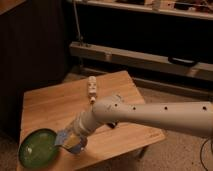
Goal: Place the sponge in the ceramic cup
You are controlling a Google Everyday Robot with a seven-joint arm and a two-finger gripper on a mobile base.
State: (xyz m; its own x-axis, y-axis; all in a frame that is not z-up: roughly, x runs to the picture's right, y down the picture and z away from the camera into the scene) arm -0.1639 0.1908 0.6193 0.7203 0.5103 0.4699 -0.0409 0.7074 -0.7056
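My gripper (70,140) is at the front left of the wooden table (55,102), at the end of the white arm that reaches in from the right. It is shut on the sponge (63,136), a pale blue-grey pad at its tip. The sponge hangs just left of and over the ceramic cup (79,146), which stands right below the gripper and is mostly hidden by it. Only a bit of the cup's rim shows.
A round green plate (38,148) lies at the table's front left corner, right beside the gripper. A small white object (91,89) stands near the table's back middle. A black block (113,124) peeks out under the arm. Dark shelving stands behind.
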